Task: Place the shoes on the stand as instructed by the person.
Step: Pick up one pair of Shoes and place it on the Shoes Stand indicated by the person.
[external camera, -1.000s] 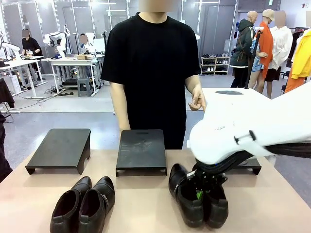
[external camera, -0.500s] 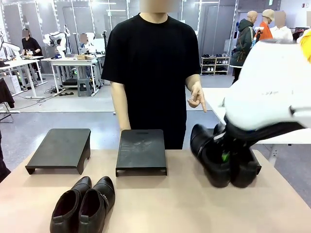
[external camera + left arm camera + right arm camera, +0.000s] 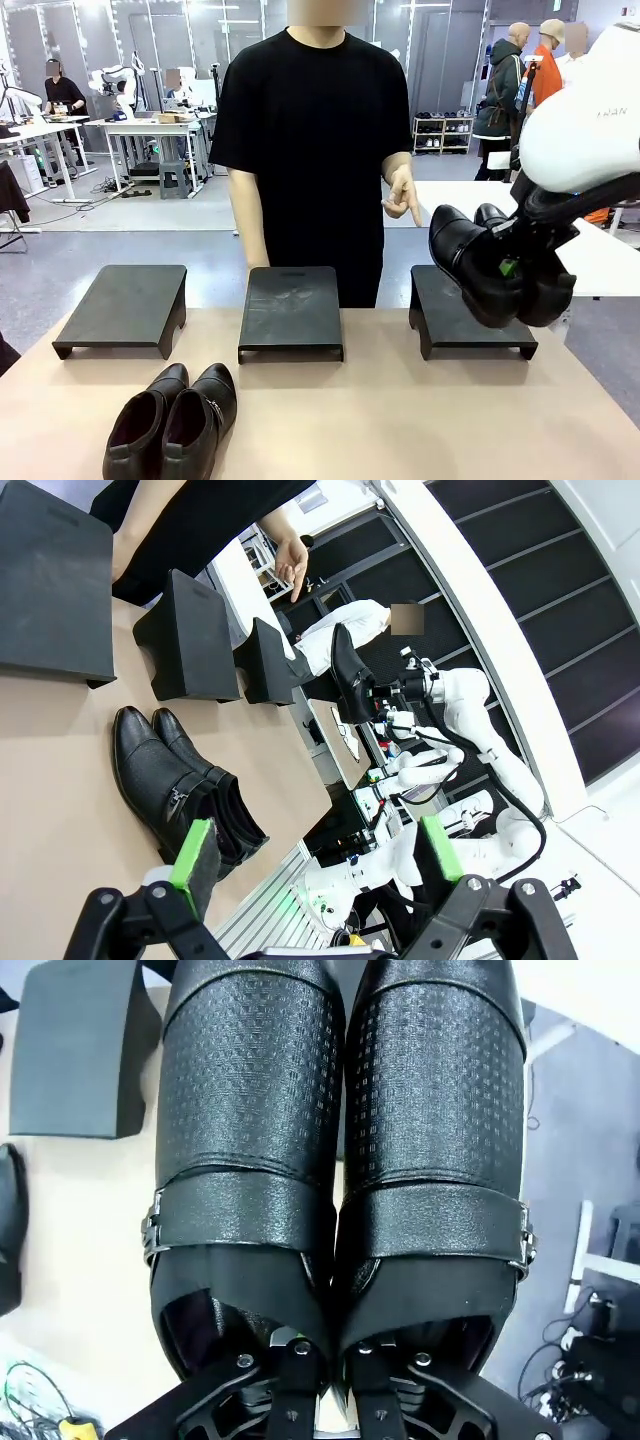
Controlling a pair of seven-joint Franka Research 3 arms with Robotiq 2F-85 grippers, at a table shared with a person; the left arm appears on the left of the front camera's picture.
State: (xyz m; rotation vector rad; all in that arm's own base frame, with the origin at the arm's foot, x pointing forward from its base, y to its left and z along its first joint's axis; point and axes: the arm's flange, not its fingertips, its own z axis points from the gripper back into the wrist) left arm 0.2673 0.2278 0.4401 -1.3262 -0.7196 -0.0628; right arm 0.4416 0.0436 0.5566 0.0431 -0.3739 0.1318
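Observation:
My right gripper (image 3: 510, 268) is shut on the touching inner sides of one pair of glossy black shoes (image 3: 495, 265) and holds them in the air, toes tilted up, over the right stand (image 3: 465, 325). The right wrist view shows this pair (image 3: 335, 1150) from above, with strap and buckle on each shoe and my right gripper (image 3: 325, 1360) pinching between them. The other pair of shoes (image 3: 172, 420) lies on the table at the front left. The person's hand (image 3: 404, 198) points a finger downward toward the right stand. My left gripper (image 3: 315, 848) stands open, off to the side of that other pair (image 3: 180, 785).
Two more black stands sit in a row at the table's far side: a left stand (image 3: 125, 305) and a middle stand (image 3: 290, 308). The person in the black T-shirt (image 3: 310, 130) stands right behind the middle one. The tan tabletop (image 3: 340, 420) is bare at the front right.
My right arm has lifted its pair of shoes off the table and carried it up, back and to the right, over the right stand. The person's hand keeps pointing down.

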